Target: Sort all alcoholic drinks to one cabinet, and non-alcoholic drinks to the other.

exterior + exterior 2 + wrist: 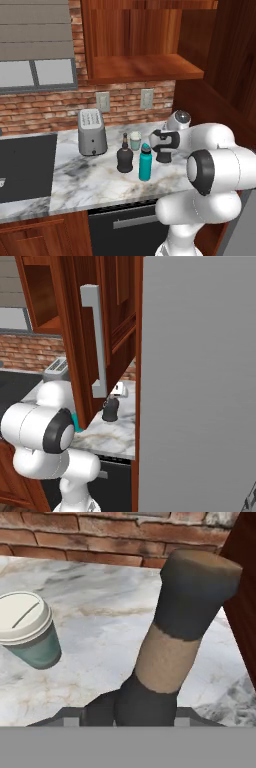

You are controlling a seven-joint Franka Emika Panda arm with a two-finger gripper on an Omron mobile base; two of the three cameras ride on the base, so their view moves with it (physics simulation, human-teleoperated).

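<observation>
– Black bottle (124, 157) in your left base view: where is it standing?

– It is standing upright on the marble counter (90, 180), just right of the toaster (92, 132). The pale green cup (135, 141) is sitting just behind it, and the teal bottle (145, 162) is standing beside it, nearer the front edge. A second black bottle (164, 157) is standing further right, and your gripper (164, 149) is hanging directly over it, down at its neck. The open wooden wall cabinet (145, 67) is hanging above the counter.

– And what is your right base view giving you?

– The second black bottle (110, 411) is standing on the marble beside a tall wooden door with a grey handle (97, 341). Your gripper (117, 392) is sitting at the bottle's top.

– Are you gripping it?

– Your hand view is looking down along the second black bottle (187, 607), whose neck is rising close to the camera, while the pale green cup (27, 629) is standing apart toward the left of that view. The fingertips are hiding behind the bottle, so I cannot tell whether the jaws are pressing on the neck or standing clear of it.
</observation>
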